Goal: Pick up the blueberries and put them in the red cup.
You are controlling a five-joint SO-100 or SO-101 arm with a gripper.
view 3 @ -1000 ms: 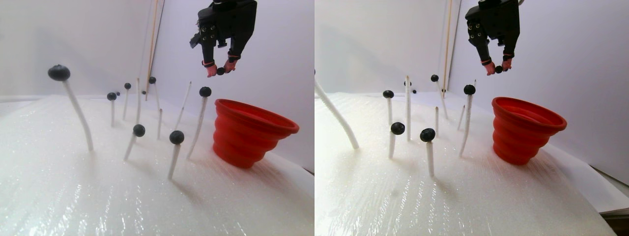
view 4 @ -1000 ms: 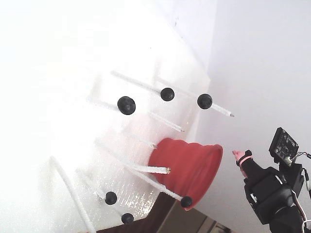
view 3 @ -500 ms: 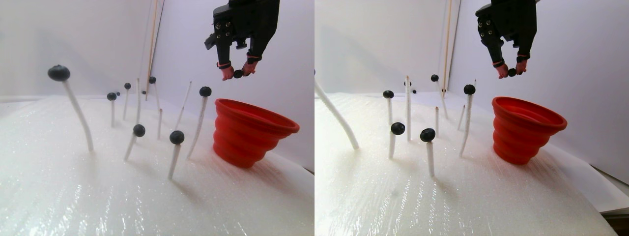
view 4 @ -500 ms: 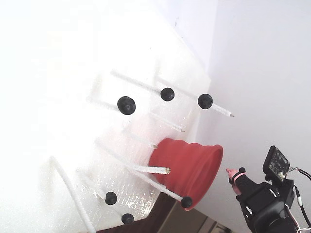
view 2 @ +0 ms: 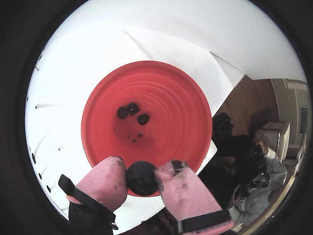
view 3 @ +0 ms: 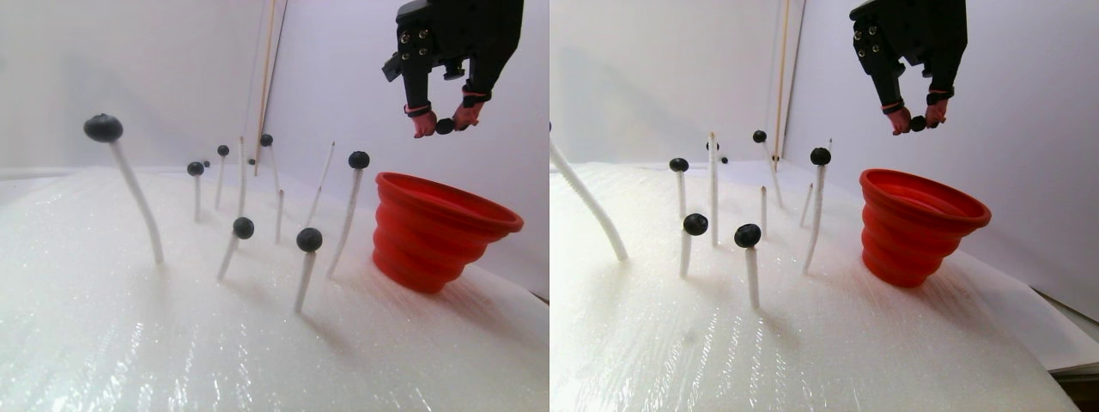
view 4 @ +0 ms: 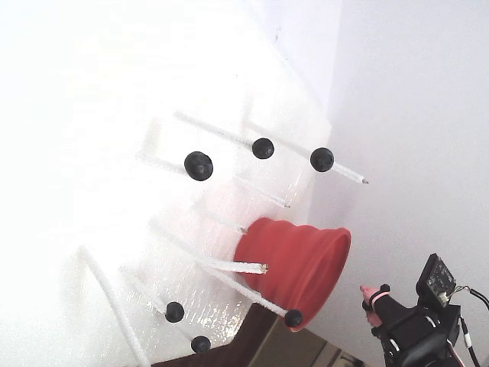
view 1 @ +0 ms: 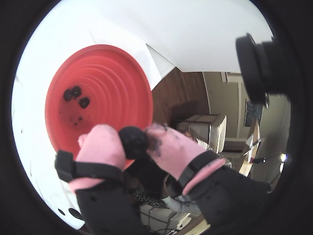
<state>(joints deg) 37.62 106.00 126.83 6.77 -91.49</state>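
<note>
fingers: pink-tipped pair (view 2: 143,177) pinched tight on one blueberry (view 2: 142,178), a pad touching it on each side; same pinch in a wrist view (view 1: 133,142) and in the stereo pair view (view 3: 445,125)
held blueberry: in the air above the red cup (view 3: 442,232), not touching it; from the wrist it sits over the near rim
red cup: upright on the white foam-covered counter (view 3: 129,343), wide rim up; three blueberries (view 2: 132,111) lie on its bottom
other blueberries: sit on the tips of thin white rods (view 3: 348,215) stuck in the foam, to the left of the cup in the stereo pair view; some rods have bare tips
change: against the frame a second ago the fingers have moved right in the stereo pair view, from over the rods to over the cup; grip unchanged, berry not released
fixed view: arm (view 4: 420,336) lower in frame than before, pink tip (view 4: 370,291) just right of the cup rim (view 4: 336,260)
</note>
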